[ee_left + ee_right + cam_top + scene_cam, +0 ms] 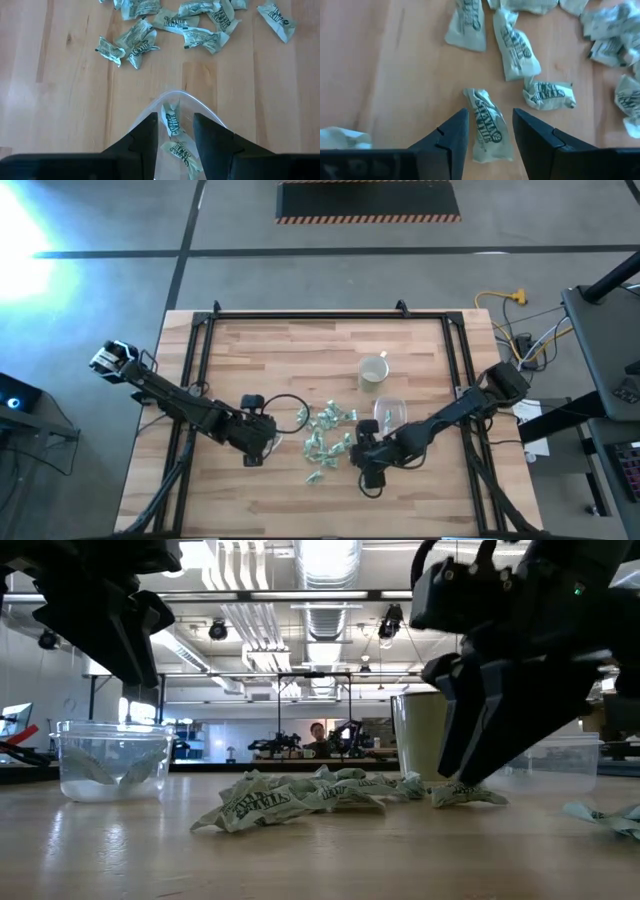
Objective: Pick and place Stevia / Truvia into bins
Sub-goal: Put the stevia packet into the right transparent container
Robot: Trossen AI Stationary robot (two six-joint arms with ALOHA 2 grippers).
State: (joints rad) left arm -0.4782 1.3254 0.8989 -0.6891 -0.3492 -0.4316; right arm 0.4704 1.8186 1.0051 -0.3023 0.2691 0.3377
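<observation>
Several pale green and white Stevia packets [330,438] lie flat in a loose pile mid-table. My right gripper [490,127] is open and low over the pile's near right side. Its fingers stand on either side of one packet [486,131] that lies flat on the wood. My left gripper [175,131] is open above a rounded-rectangular clear tub [182,102], which holds a few packets [171,121]. In the low view this tub [110,760] stands at the left. Another rounded-rectangular clear tub [392,412] stands right of the pile.
A pale cream mug [373,370] stands beyond the pile. More packets [517,47] lie close around the one between my right fingers. A black frame [200,350] runs along the table's left, far and right edges. Bare wood lies toward the near edge [320,510].
</observation>
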